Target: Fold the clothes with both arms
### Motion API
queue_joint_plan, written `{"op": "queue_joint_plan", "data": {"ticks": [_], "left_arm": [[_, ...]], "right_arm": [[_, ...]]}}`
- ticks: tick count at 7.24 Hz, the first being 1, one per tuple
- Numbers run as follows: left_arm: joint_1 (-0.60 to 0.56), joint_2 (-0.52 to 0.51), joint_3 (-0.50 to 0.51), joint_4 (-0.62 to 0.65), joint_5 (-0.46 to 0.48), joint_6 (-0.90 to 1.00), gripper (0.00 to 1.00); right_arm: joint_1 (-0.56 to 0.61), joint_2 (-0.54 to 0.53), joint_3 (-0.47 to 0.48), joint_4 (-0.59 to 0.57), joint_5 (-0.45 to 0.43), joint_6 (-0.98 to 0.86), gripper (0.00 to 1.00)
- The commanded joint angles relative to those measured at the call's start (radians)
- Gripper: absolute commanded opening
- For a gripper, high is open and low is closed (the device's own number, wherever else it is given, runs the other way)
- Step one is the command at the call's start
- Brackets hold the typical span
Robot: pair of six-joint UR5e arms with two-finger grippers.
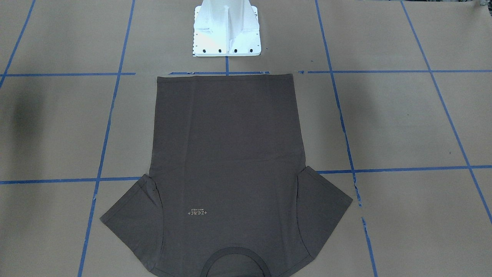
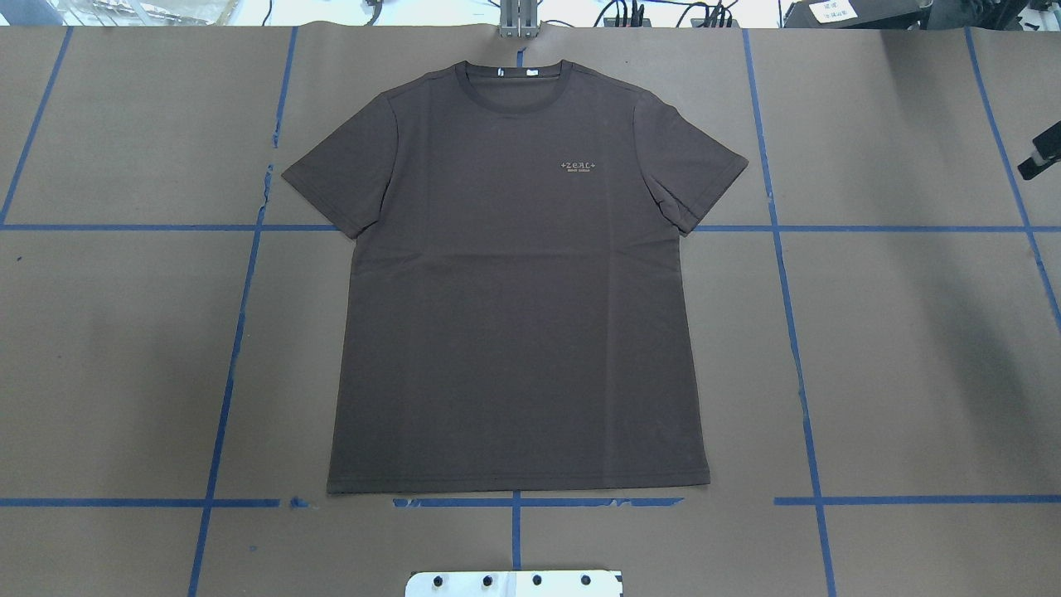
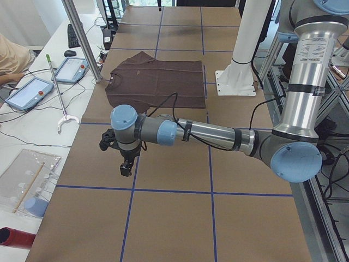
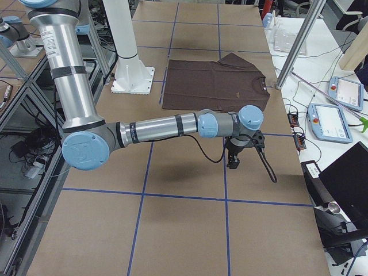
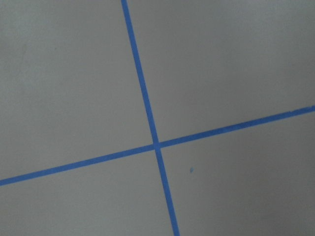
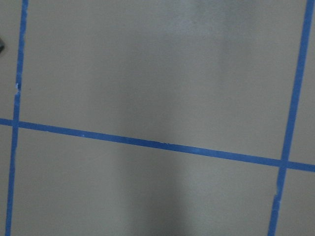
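Note:
The clothes are one dark brown-grey T-shirt [image 2: 514,290], spread flat and face up on the brown table cover, collar [image 2: 514,83] at the far edge, hem toward the robot's base. It also shows in the front-facing view [image 1: 226,154] and both side views [image 3: 155,82] [image 4: 215,83]. My left gripper [image 3: 126,166] hangs over bare table well to the shirt's left, pointing down. The right gripper [image 4: 234,163] hangs the same way well to the shirt's right; a black part shows at the overhead view's right edge [image 2: 1043,156]. I cannot tell whether either is open or shut. Both wrist views show only taped paper.
Blue tape lines [image 2: 792,332] grid the table cover. The white pedestal base [image 1: 226,30] stands just behind the hem. A metal post [image 3: 82,38], teach pendants [image 3: 30,90] and cables lie on a side bench, where a person's sleeve [image 3: 11,57] shows.

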Motion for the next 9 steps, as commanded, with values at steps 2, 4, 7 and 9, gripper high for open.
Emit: {"op": "queue_joint_plan", "data": {"ticks": [2, 4, 7, 9], "left_arm": [[0.014, 0.004, -0.004, -0.062, -0.009, -0.031, 1.00], [0.014, 0.019, -0.015, -0.066, -0.053, -0.028, 1.00], [0.014, 0.021, -0.015, -0.065, -0.055, -0.031, 1.00], [0.014, 0.022, -0.015, -0.064, -0.055, -0.031, 1.00]], "right_arm": [[-0.200, 0.084, -0.121, 0.430, -0.018, 0.418, 1.00], [-0.295, 0.239, -0.330, 0.630, -0.135, 0.664, 0.99], [-0.435, 0.374, -0.393, 0.646, -0.372, 1.008, 0.88], [-0.453, 0.377, -0.405, 0.646, -0.424, 1.016, 0.76]]}}
